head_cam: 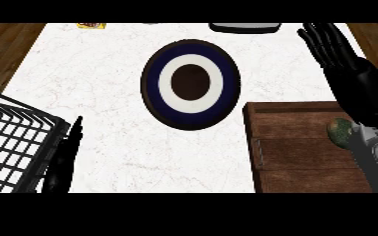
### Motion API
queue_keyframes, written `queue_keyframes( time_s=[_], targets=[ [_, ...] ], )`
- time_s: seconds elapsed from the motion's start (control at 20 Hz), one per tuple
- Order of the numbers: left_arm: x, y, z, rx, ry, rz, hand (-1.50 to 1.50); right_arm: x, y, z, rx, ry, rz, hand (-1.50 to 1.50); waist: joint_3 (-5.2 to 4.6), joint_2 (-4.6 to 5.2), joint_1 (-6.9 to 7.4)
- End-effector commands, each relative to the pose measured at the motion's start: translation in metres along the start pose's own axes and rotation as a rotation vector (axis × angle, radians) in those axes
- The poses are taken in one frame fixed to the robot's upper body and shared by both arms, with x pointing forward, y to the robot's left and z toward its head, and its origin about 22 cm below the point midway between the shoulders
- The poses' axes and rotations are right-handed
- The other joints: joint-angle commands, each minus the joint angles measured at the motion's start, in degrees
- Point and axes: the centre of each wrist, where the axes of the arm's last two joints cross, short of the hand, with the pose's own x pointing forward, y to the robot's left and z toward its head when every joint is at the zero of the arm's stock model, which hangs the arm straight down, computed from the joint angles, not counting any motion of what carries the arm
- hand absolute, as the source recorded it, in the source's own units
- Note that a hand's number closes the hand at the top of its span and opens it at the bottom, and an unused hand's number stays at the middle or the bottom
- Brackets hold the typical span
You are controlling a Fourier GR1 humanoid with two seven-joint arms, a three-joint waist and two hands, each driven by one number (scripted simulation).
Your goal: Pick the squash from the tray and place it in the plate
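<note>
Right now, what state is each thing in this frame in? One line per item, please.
squash: lying on the tray, partly hidden by the right forearm, not held.
tray: on the counter, at the view's right.
plate: flat on the counter, nothing on it.
right robot hand: open, fingers straight, above the counter beyond the tray.
left robot hand: open, low by the wire basket.
wire basket: at the left edge, contents not visible.
</note>
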Motion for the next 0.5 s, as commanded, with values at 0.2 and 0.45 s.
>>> queue_keyframes(
  time_s=[0.2, 0.45],
  targets=[
    [0.129, 0.018, -0.022, -0.112, -0.513, 0.080, 0.00, -0.027, 0.043, 0.007, 0.235, 0.098, -0.120, 1.50, 0.64, 0.46, -0.97],
    [0.139, 0.017, -0.021, -0.173, -0.573, 0.129, 0.00, -0.050, 0.004, 0.055, 0.186, 0.403, 0.579, 1.50, 0.51, 0.52, -2.74]
  ],
)
